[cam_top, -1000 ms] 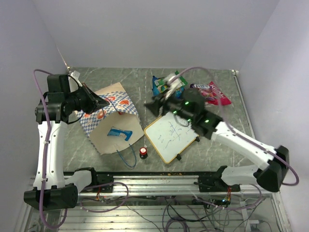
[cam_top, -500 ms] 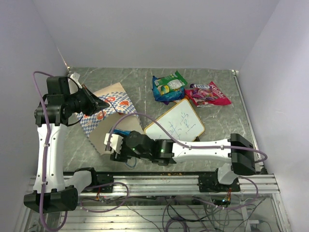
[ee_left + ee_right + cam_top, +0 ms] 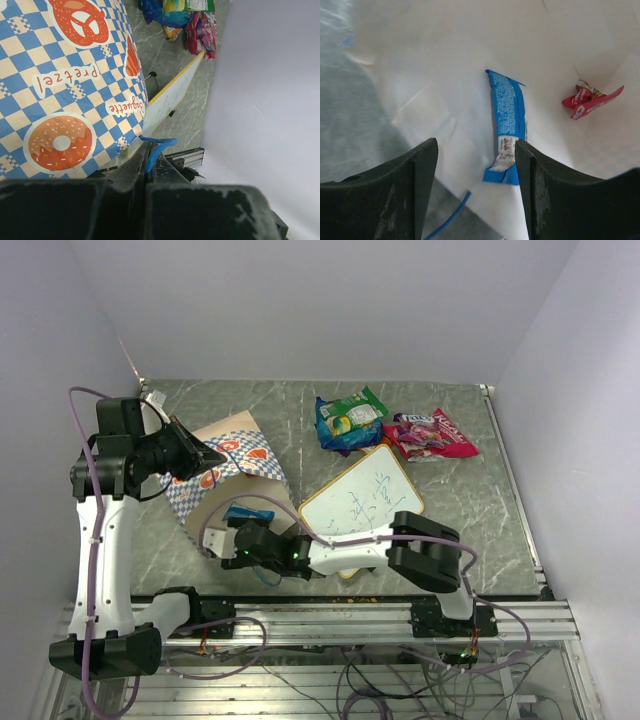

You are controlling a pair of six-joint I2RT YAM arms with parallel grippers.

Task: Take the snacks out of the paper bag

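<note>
- Grey marbled worktop under pale walls carries everything. The paper bag lies at its left side, mouth turned towards the arm bases.
- Inside, on the bag's lower wall, we see a blue packet just within the mouth. A small red packet lies deeper in and off to the right (neither is out yet).
- The blue packet's long axis runs straight away from the right claw, whose fingers are spread wide with nothing between them. Its near end lies just ahead of the gap, so we judge that a short advance and a squeeze across its narrow width would take it.
- The right arm lies low, stretched across the near edge to the bag's mouth, and is plainly the nearer one.
- The left claw is pressed together on the bag's blue cord handle, and the raised arm holds the upper wall up.
- Beyond the whiteboard, a green packet and a red-pink packet lie on the far worktop.
</note>
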